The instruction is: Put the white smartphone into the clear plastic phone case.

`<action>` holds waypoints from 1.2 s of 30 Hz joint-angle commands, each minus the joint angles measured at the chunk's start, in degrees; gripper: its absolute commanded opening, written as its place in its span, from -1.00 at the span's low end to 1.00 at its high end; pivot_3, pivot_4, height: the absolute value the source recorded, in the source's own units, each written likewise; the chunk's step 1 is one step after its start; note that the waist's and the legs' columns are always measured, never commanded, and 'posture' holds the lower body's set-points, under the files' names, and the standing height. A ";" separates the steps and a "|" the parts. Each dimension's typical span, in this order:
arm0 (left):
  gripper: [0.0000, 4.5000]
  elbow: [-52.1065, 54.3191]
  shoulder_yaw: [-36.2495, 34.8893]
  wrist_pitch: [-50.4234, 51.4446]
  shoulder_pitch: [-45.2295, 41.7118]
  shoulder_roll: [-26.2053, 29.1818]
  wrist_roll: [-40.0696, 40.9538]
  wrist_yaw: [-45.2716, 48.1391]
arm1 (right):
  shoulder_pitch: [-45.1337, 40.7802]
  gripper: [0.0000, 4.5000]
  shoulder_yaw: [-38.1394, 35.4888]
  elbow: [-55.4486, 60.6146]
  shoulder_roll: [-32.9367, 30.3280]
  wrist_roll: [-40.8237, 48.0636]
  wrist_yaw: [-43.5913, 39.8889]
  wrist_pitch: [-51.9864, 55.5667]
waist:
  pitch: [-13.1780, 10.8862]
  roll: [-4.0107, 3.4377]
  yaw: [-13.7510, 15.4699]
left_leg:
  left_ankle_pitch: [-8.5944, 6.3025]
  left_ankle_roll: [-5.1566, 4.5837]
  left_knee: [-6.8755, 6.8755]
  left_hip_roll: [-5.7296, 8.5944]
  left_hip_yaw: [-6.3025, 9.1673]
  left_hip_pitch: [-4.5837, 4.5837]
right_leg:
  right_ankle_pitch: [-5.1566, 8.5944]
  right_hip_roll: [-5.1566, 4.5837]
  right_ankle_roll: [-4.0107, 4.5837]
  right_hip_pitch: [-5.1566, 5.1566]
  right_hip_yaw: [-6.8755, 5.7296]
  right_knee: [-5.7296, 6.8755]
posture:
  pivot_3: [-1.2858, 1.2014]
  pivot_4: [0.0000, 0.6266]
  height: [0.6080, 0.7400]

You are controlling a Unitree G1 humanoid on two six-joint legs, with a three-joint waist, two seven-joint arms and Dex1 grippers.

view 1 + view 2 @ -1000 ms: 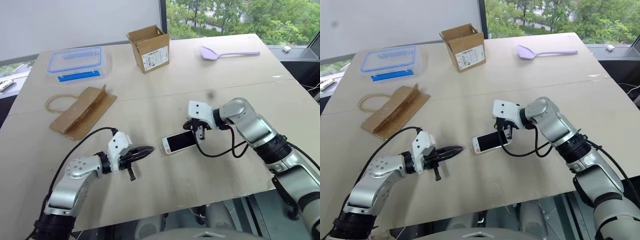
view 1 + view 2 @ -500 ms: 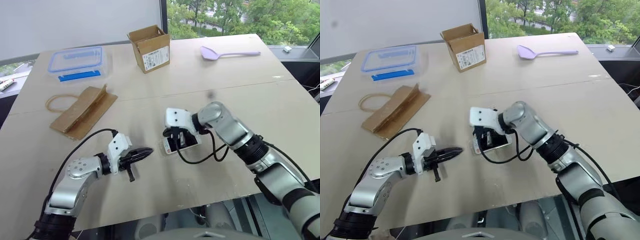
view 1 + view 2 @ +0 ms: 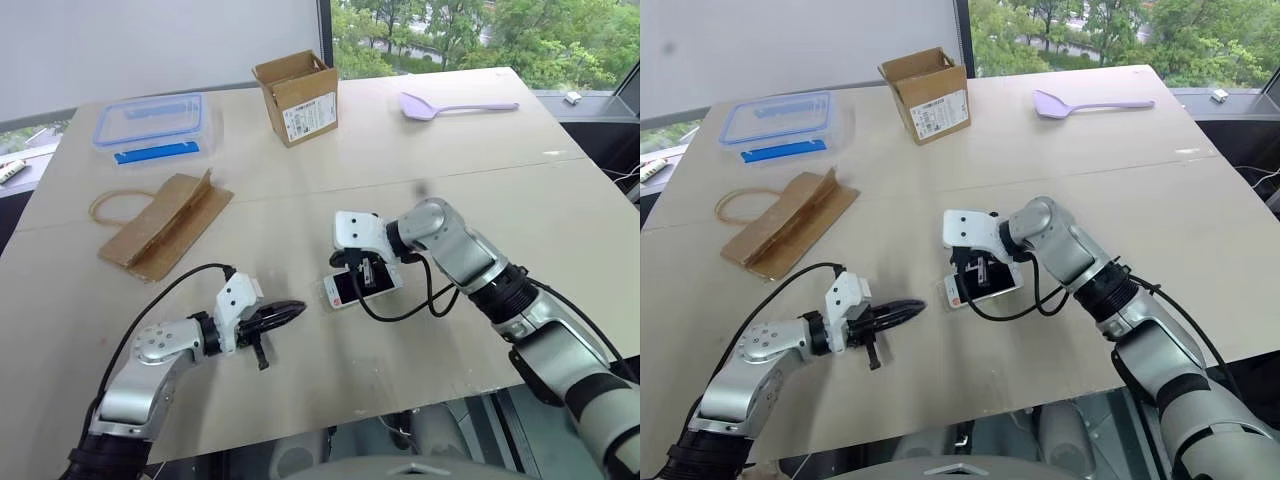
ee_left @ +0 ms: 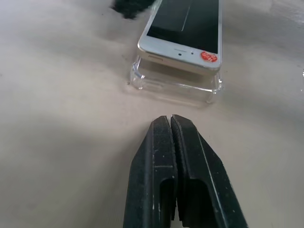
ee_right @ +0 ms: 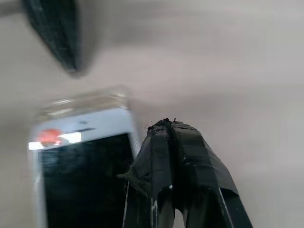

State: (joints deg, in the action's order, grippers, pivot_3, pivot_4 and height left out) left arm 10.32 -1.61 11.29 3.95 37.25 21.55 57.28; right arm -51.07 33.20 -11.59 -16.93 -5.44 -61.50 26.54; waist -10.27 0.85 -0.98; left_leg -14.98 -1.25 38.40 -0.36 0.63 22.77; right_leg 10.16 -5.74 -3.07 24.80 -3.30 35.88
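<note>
Since a second ago, the right gripper (image 3: pixel 362 272) has swung left over the slim white smartphone (image 4: pixel 184 34), jaws together, probably to press it down. That phone lies half-seated on the clear plastic phone case (image 4: pixel 175 87), near the desk's (image 3: pixel 480 160) front edge. Just beside it, the left gripper (image 3: pixel 288 310) waits with jaws together, perhaps to block sliding.

Gloss on a matt counter

My matt black fingers (image 4: pixel 172 156) face a glossy glass-fronted phone (image 4: pixel 184 29), its clear plastic case (image 4: pixel 175 85), a smooth pale counter (image 4: pixel 61 95).

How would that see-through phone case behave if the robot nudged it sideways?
The clear plastic phone case would probably skid easily, being a thin shell on a smooth table. It likely flexes when pressed. The white smartphone sits on it, seemingly not fully seated, so its weight may steady it somewhat.
</note>
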 commanded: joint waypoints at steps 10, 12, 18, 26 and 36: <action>-0.97 -0.06 -0.04 -2.23 0.15 -0.78 -0.32 0.08 | 0.18 -0.99 -0.03 2.79 -1.13 -0.39 -3.79 -3.52 | 0.00 0.00 0.02 | 0.00 0.00 0.00 0.00 0.00 0.01 | 0.00 0.00 0.00 0.00 0.01 -0.01 | 0.03 -0.52 1.00; -0.97 0.04 -0.03 -2.31 0.25 -0.91 -0.30 -0.10 | -0.28 -0.99 -2.49 3.82 -1.56 0.91 -3.34 -2.95 | 0.00 0.00 0.00 | 0.00 0.00 0.00 0.00 -0.01 0.01 | 0.00 0.00 0.00 0.00 0.01 -0.01 | 0.03 -0.52 1.00; -0.97 0.12 -0.04 -2.37 0.41 -1.14 -0.28 -0.38 | 2.32 -0.99 -8.29 16.56 -9.59 9.74 -11.67 4.47 | -0.01 -0.01 0.33 | 0.00 0.00 0.00 0.00 0.00 0.02 | 0.00 -0.02 0.00 0.00 0.01 -0.02 | 0.03 -0.52 1.00; -0.97 -0.45 0.20 -2.41 -0.14 -1.00 -0.29 0.27 | 11.93 -0.99 -6.45 32.73 -24.71 17.35 -19.23 12.72 | -0.01 -0.01 -0.13 | -0.01 -0.01 0.00 -0.01 -0.06 0.00 | 0.03 -0.06 -0.04 -0.01 0.01 -0.07 | 0.03 -0.52 1.00; -0.97 -0.30 -0.10 -2.01 -0.33 -0.36 -0.19 0.62 | 13.08 -0.99 -0.93 25.41 -19.87 14.16 -15.17 9.46 | 0.00 0.01 0.28 | -0.01 -0.01 0.05 -0.06 -0.04 -0.01 | 0.02 0.02 -0.02 -0.01 0.04 -0.02 | 0.03 -0.52 1.00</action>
State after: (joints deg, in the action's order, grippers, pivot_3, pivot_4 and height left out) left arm 9.35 -1.22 9.58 3.68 36.45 21.26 57.70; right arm -37.06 31.98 14.23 -37.64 8.95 -77.12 37.13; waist -10.27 0.86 -0.70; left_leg -14.99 -1.26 38.45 -0.42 0.59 22.77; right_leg 10.18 -5.72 -3.09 24.79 -3.26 35.86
